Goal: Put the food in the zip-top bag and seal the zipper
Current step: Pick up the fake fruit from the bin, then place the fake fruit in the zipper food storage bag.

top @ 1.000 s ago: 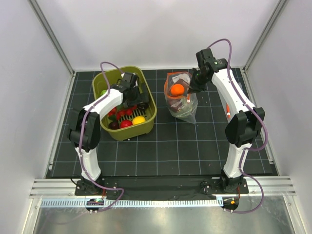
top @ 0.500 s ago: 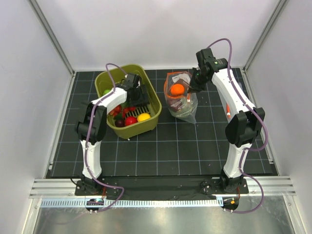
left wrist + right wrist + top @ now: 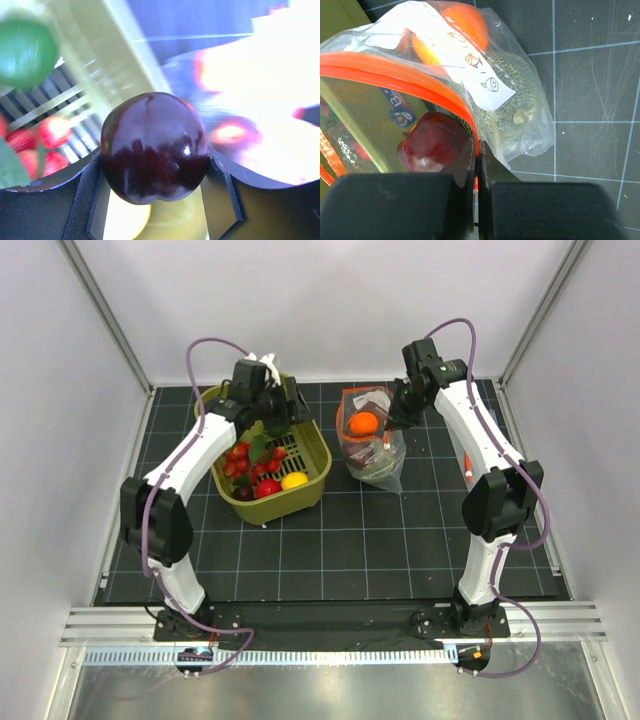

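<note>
Okay: left gripper (image 3: 155,175) is clamped on a dark red-purple fruit (image 3: 154,142), fingers on both its sides, held above the far end of the olive basket (image 3: 318,465). The basket has red pieces (image 3: 245,460), a yellow one (image 3: 294,480) and a green one (image 3: 25,50) in it. Right gripper (image 3: 476,160) is pinched together on the orange-red zipper (image 3: 395,70) at the mouth of the zip-top bag (image 3: 535,125), mouth gaping. The bag sits on the dark gridded surface (image 3: 400,540) just right of the basket. Inside the bag: an orange (image 3: 467,22), a pale-green mottled round one (image 3: 512,95) and a red fruit (image 3: 432,142).
</note>
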Available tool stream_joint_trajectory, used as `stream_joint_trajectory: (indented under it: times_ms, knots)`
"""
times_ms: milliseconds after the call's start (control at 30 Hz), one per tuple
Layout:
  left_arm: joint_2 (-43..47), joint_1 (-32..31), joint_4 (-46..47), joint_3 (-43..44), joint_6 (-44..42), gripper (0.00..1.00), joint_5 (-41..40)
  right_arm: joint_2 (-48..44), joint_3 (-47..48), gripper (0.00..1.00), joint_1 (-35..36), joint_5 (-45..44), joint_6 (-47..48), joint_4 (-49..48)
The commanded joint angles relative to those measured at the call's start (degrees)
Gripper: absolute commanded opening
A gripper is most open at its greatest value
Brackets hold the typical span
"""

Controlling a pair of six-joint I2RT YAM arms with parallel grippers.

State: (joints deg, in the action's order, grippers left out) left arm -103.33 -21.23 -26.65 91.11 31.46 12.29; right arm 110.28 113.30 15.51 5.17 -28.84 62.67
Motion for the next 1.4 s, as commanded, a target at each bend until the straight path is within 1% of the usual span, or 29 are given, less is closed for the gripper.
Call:
stream_joint_trajectory:
  times_ms: [0, 67, 100, 200, 233, 367, 433, 633, 700, 733, 767, 800, 833, 867, 900, 1067, 1167, 1267, 1333, 1367]
  knots:
    - [3.8, 0.1, 2.5, 3.9, 0.9, 0.42, 10.3, -1.5, 3.2, 0.01, -0.2, 0.7, 0.2, -0.4]
    - [3.7, 0.1, 3.7, 6.4, 2.2, 0.41, 13.8, -1.1, 3.8, 0.01, -0.2, 1.6, 0.0, 0.3]
    - [3.4, 0.0, 4.3, 7.3, 2.8, 0.4, 17.5, -0.9, 4.6, 0.01, -0.2, 2.0, -0.2, 0.6]
    - [1.0, -1.6, 6.6, 12.1, 4.2, 0.37, 22.3, -0.3, 6.7, 0.01, -0.2, 3.4, -1.4, 2.5]
    - [-0.4, -2.1, 7.0, 14.5, 4.2, 0.37, 22.9, -0.3, 7.2, 0.01, -0.2, 3.5, -1.8, 2.9]
    - [-4.2, -5.7, 8.7, 18.4, 5.3, 0.37, 24.5, -0.5, 8.3, 0.01, -0.1, 4.1, -2.7, 3.9]
    - [-5.8, -6.4, 9.9, 20.1, 6.4, 0.36, 25.6, -1.2, 8.2, 0.01, 0.0, 4.1, -2.8, 4.1]
    - [-9.4, -9.7, 10.4, 20.9, 7.6, 0.36, 26.6, -3.4, 8.0, 0.01, 0.0, 3.1, -2.7, 4.6]
    - [-9.7, -10.1, 9.8, 19.9, 7.5, 0.46, 26.9, -3.9, 7.6, 0.01, 0.0, 3.0, -2.9, 4.3]
    - [-9.7, -10.2, 7.8, 19.3, 7.2, 0.53, 26.9, -4.5, 7.3, 0.01, 0.0, 3.0, -3.0, 4.1]
    - [-9.6, -10.2, 6.6, 19.0, 6.1, 0.7, 26.5, -4.8, 6.8, 0.01, 0.0, 3.0, -3.1, 3.9]
    - [-8.9, -10.2, 5.2, 18.8, 5.3, 0.78, 25.8, -5.1, 6.6, 0.01, 0.0, 2.8, -3.2, 3.3]
    - [-8.5, -10.2, 3.5, 18.5, 4.4, 0.84, 25.1, -5.5, 6.4, 0.01, 0.0, 2.9, -3.2, 3.2]
    - [-7.9, -10.2, 3.0, 18.4, 3.2, 0.95, 24.5, -5.9, 6.1, 0.01, 0.0, 2.8, -3.2, 3.2]
    - [-7.3, -10.2, 2.7, 18.3, 2.6, 0.98, 23.6, -6.2, 6.1, 0.01, 0.0, 2.7, -3.3, 3.2]
    - [-6.1, -10.4, 0.0, 20.5, 1.1, 1.0, 22.5, -7.3, 6.1, 0.02, 0.0, 3.2, -3.2, 3.6]
    - [-5.1, -10.8, -1.6, 20.7, -1.7, 1.0, 20.8, -7.8, 6.4, 0.02, 0.0, 3.2, -3.0, 4.3]
    - [-5.2, -11.1, -3.0, 21.1, -5.4, 0.97, 20.5, -7.7, 7.7, 0.03, 0.0, 3.1, -2.5, 5.9]
    - [-5.7, -11.2, -3.6, 22.4, -7.8, 0.95, 22.3, -7.5, 8.0, 0.03, 0.0, 3.5, -2.2, 7.1]
    - [-6.4, -11.5, -3.8, 23.1, -8.6, 0.93, 23.0, -7.4, 8.0, 0.02, 0.0, 3.7, -2.0, 7.4]
